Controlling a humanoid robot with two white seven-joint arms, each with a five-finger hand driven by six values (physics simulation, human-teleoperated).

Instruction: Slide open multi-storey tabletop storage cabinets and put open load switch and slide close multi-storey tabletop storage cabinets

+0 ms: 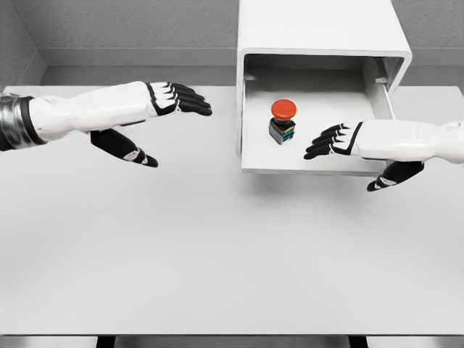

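Cabinet [319,32]: drawer [312,156] slid out over the white worktop [217,254].
Switch [282,121]: red-capped, upright inside drawer.
Right hand [341,141]: fingers extended, empty, apparently above drawer front.
Left hand [174,99]: fingers spread, empty, left of cabinet.

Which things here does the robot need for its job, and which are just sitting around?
For the job:
- white boxy storage cabinet
- its pulled-out white drawer
- red-capped, dark-bodied push-button switch, lying in the drawer
- right hand, open, over the drawer
- left hand, open, above the table

Just there:
- flat white table; nothing else lies on it
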